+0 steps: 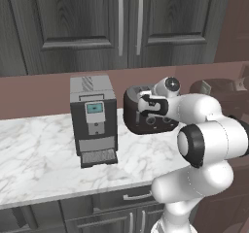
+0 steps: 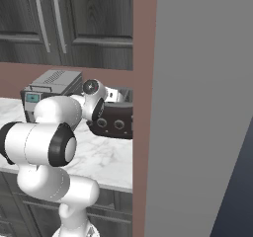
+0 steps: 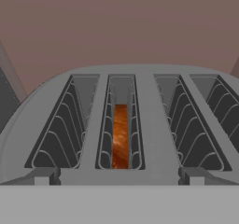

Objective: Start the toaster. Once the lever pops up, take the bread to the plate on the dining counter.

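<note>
The dark rounded toaster (image 1: 132, 114) stands on the marble worktop against the back wall, its two round knobs (image 2: 103, 123) facing forward. Looking along the hand, I see its grey top (image 3: 149, 125) with several wire-lined slots. The bread (image 3: 120, 136), a tan-brown slice seen edge-on, sits deep in the second slot from the left. My gripper (image 1: 147, 107) hangs just in front of and above the toaster's top, open, its fingertips (image 3: 43, 177) wide apart with nothing between them. The plate and the dining counter are out of view.
A boxy grey coffee machine (image 1: 93, 120) stands left of the toaster on the worktop (image 1: 39, 149). Dark wall cabinets (image 1: 121, 23) hang above. In the right base view a tall grey panel (image 2: 197, 107) closes off the right side next to the toaster.
</note>
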